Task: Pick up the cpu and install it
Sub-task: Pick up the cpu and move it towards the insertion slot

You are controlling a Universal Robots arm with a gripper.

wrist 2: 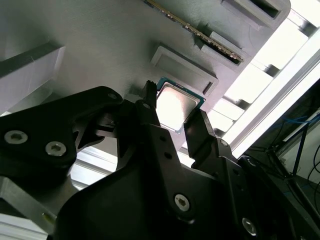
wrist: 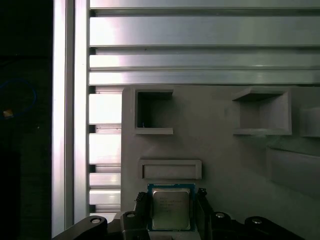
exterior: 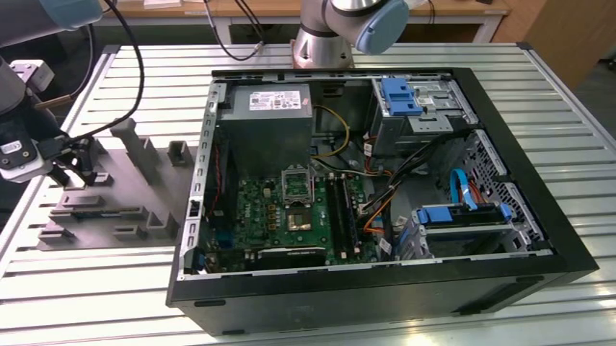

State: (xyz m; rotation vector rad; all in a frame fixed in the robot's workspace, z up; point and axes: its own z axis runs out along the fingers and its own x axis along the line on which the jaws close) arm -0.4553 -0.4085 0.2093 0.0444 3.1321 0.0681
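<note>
In the exterior view the claw (exterior: 75, 173) hangs over the grey tray (exterior: 130, 184) at the exterior view's left of the bench (exterior: 86, 288); in the second wrist view the cpu (wrist 2: 175, 107) lies flat between its jaws; in the first wrist view they appear closed on its opposite edges.

Slatted aluminium table (exterior: 86, 288) carries an open black computer case (exterior: 385, 295). A grey moulded fixture (exterior: 125, 180) lies at nine o'clock of the case, just beside it. Inside the case:
- grey power supply (exterior: 265, 130) at eleven o'clock
- green circuit board (exterior: 260, 209) at seven
- blue-tabbed drive bay (exterior: 399, 96) at one
- blue-latched drive cage (exterior: 462, 216) at four

A blue cable (exterior: 460, 189), apparently a data lead, loops above that cage.
</note>
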